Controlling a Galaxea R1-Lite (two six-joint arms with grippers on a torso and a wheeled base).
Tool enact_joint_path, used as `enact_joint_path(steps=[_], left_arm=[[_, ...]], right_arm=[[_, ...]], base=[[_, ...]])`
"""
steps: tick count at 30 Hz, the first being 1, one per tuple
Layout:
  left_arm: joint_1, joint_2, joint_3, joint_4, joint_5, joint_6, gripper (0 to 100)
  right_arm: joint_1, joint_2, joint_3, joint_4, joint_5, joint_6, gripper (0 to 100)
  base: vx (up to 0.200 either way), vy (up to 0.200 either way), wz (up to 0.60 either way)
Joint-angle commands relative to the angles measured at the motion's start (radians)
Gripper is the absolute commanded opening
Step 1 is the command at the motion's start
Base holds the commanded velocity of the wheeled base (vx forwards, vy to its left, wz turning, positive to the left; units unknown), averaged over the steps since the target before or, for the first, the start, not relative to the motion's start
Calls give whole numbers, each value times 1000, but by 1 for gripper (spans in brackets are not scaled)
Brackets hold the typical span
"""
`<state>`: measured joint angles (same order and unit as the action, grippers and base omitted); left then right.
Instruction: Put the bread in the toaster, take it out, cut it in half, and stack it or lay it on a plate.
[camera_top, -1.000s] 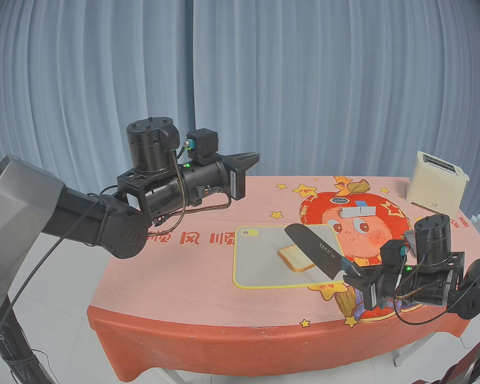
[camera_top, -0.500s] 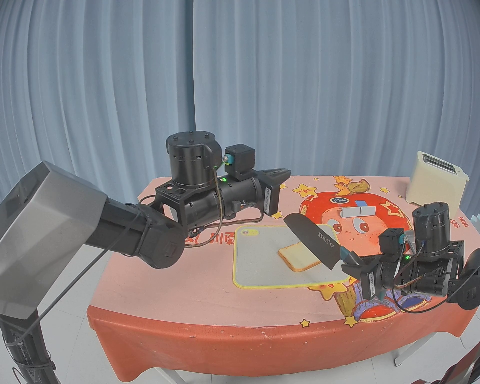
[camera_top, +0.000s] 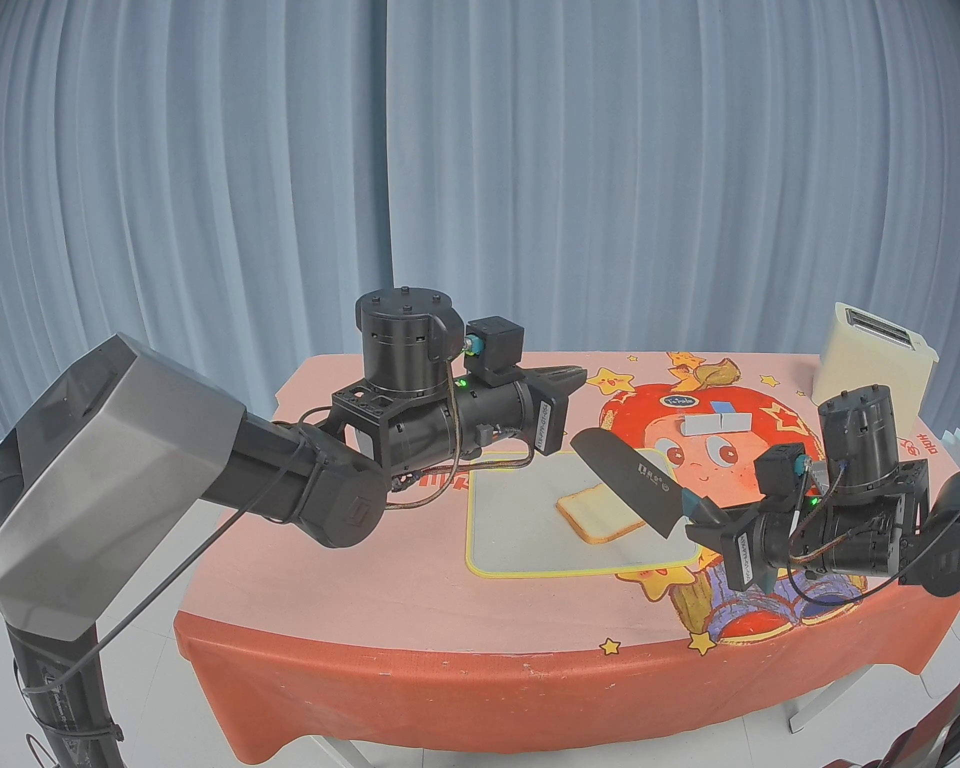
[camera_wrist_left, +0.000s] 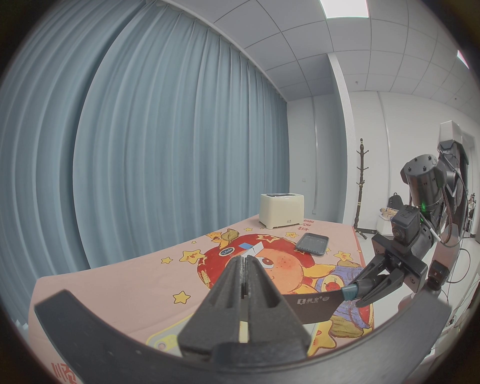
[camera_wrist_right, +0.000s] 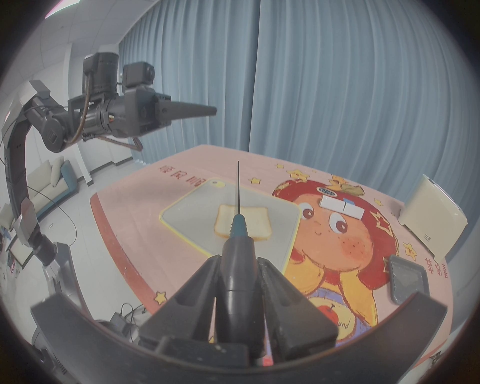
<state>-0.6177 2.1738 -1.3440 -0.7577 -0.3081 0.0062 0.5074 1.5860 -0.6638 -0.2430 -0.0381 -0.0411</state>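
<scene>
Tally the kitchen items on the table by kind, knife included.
bread slice: 1
knife: 1
cutting board: 1
toaster: 1
dark plate: 1
Total: 5

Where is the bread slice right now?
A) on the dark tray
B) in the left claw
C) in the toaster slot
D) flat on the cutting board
D: the bread lies flat on the cutting board, while the right claw holds the knife.
</scene>
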Motion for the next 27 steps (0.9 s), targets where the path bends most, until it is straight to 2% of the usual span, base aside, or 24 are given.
enact_joint_path(steps=[1, 3, 9, 18, 20, 24, 27], left_arm=[[-13, -2, -7, 12, 1, 1, 0], [-13, 0, -9, 11, 3, 1, 0], [-33, 83, -73, 4, 55, 1, 0], [-36, 144, -173, 18, 60, 1, 0], [-36, 150, -188, 23, 60, 1, 0], [-36, 190, -201, 32, 60, 1, 0], [-53, 202, -201, 32, 60, 1, 0]], right_arm=[[0, -9, -40, 39, -3, -3, 0], [-1, -11, -39, 39, -3, -5, 0], [-12, -3, -45, 36, -3, -3, 0], [-6, 25, -49, 31, -5, 3, 0], [-6, 46, -48, 30, -26, 0, 0], [2, 62, -42, 22, -40, 0, 0], [6, 86, -40, -25, -78, 0, 0]], base=[[0, 0, 0], [0, 0, 0], [0, 0, 0], [0, 0, 0], [0, 0, 0], [0, 0, 0], [0, 0, 0]])
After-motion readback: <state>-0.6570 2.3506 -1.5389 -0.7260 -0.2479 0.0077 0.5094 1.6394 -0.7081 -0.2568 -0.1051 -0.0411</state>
